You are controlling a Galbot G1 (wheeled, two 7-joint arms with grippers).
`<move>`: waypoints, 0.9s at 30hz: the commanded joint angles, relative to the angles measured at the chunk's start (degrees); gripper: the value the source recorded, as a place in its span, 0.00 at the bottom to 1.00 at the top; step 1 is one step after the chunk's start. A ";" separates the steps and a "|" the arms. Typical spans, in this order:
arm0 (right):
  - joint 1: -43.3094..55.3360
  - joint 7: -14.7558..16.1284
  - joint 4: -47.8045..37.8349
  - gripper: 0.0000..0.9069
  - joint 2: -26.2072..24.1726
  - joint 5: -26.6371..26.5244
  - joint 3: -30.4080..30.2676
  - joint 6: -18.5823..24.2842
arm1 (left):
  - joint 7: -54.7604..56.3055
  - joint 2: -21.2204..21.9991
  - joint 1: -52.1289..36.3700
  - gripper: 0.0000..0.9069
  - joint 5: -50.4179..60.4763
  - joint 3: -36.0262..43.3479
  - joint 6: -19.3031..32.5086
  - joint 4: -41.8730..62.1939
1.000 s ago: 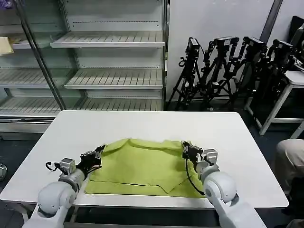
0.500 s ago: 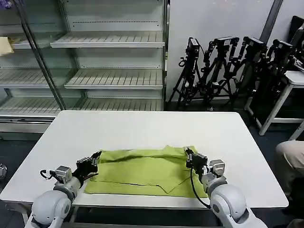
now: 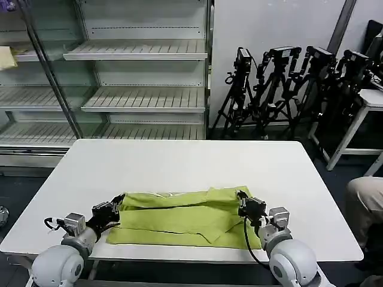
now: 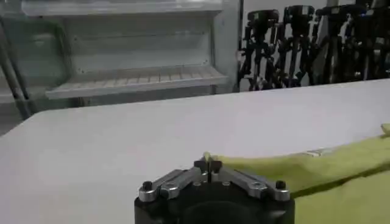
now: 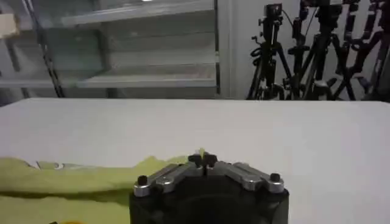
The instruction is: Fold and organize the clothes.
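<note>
- T-shirt (image 3: 182, 214): lime yellow-green, lying as a long band near the front edge of the white table (image 3: 179, 158), far edge doubled over toward the robot.
- Compared with a second ago: raised hump of cloth gone; far fold line pulled closer to the near hem, still held up off the table.
- Half a second ago: same fold still slightly lifted; now narrower front to back, upper layer's far edge still held up off the lower one.
- Meaning for the task, as a judgement: first lengthwise fold nearly laid; release and smoothing probably next, then folding across.
- Left gripper (image 3: 114, 205): pulled back toward the robot, low at the left end of the folded edge, pinched closed on the cloth; in the left wrist view (image 4: 208, 165) fingertips meeting with a yellow-green corner caught between them.
- Right gripper (image 3: 244, 203): likewise drawn back at the right end of the fold, clamped on the fabric; in the right wrist view (image 5: 202, 159) tips together with a sliver of green at the pinch.
- Garment stretched between the two grippers, held corners touching the fingertips, remaining cloth spread on the table on the inner side of each.
- Risk, judged: top layer sliding askew on release, thin fabric being soft.
</note>
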State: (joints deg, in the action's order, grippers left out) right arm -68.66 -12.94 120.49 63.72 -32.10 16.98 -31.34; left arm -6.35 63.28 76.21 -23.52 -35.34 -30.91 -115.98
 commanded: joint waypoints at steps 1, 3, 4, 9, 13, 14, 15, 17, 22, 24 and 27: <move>-0.98 -0.01 0.89 0.00 -0.06 0.24 0.52 0.19 | 0.50 -0.06 1.72 0.02 -0.29 -1.15 -2.09 -1.85; -1.06 -0.02 0.91 0.00 -0.12 0.23 0.53 0.16 | 0.39 -0.01 2.21 0.02 -0.41 -1.24 -2.09 -2.10; -1.14 -0.05 1.04 0.00 -0.18 0.21 0.52 0.16 | 0.35 0.00 2.49 0.02 -0.41 -1.25 -2.09 -2.41; -1.83 -0.26 3.68 0.00 -0.26 -0.07 0.67 -0.52 | 0.15 -0.09 3.01 0.02 -0.39 -1.75 -2.09 -2.64; -3.24 -0.40 5.78 0.00 -0.36 0.00 0.85 -0.94 | -0.23 -0.33 3.12 0.02 -0.41 -1.94 -2.08 -2.24; -3.54 -0.44 5.96 0.00 -0.39 0.01 1.01 -0.98 | -0.37 -0.37 3.28 0.02 -0.41 -1.92 -2.08 -2.31; -3.72 -0.46 5.97 0.00 -0.42 0.06 1.21 -1.10 | -0.44 -0.38 3.32 0.02 -0.39 -1.87 -2.08 -2.35; -3.91 -0.60 5.99 0.00 -0.61 -0.07 1.56 -1.12 | -0.44 -0.32 3.35 0.02 -0.36 -1.71 -2.09 -2.37; -4.80 -0.68 7.06 0.00 -1.01 -0.58 2.52 -1.73 | -0.51 -0.31 2.75 0.02 -0.25 -1.54 -2.08 -1.50; -5.26 -0.60 6.85 0.00 -1.03 -0.39 2.48 -1.72 | -0.51 -0.28 2.70 0.02 -0.18 -1.59 -2.08 -1.15; -5.79 -0.53 6.48 0.00 -1.01 -0.39 2.48 -1.63 | -0.58 -0.21 2.87 0.02 -0.01 -1.64 -2.10 -0.68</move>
State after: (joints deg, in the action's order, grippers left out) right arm -73.09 -13.55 125.83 62.75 -32.42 18.93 -32.65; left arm -6.85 63.02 78.79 -23.72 -36.93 -32.79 -117.30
